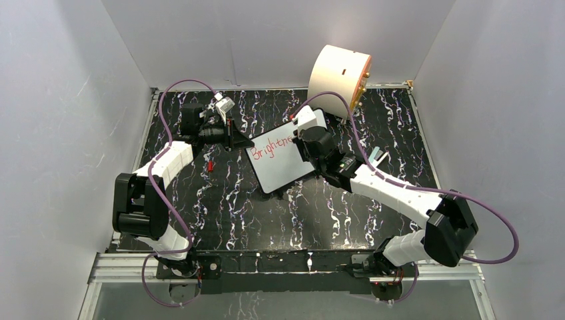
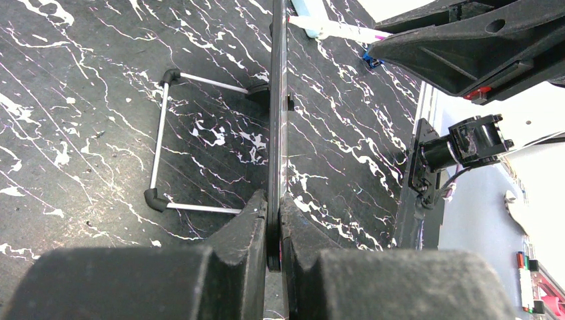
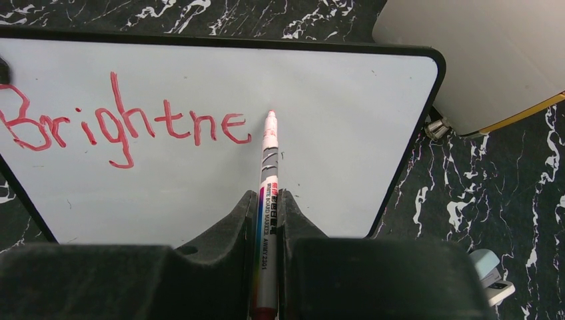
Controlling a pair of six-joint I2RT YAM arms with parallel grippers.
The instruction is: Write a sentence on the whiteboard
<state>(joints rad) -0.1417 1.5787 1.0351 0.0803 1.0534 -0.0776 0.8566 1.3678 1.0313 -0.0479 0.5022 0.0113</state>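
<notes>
Entry: I am holding the marker (image 3: 268, 170) clamped in my right claw (image 3: 270, 200), both fingers shut tight on its barrel, with its long axis running straight out from the claw toward the far rim of the whiteboard (image 3: 333, 153). The tip is sitting just to the right of the last red "e"; I cannot tell from the wrist view whether it is touching the surface or hovering just off it. The sentence (image 3: 126, 127) is reading "Brightne" so far, one line only, so I am judging the task to be partway through its first word. My left claw (image 2: 274, 207) is pinching the whiteboard's thin black edge, jaws closed on it, and that view is showing the board edge-on with its wire stand (image 2: 160, 143) lying on the marble table (image 2: 80, 80) beside it. From above, the board is lying aslant between the two arms, near the cream cylinder (image 1: 336, 73). The relation that matters: the line of writing is running along the board's long axis, crosswise to the marker, and the bare white stretch is lying to the right of the tip. The right arm is the nearer to it, so I am expecting the next letter to call for a short sideways shift rightward.
</notes>
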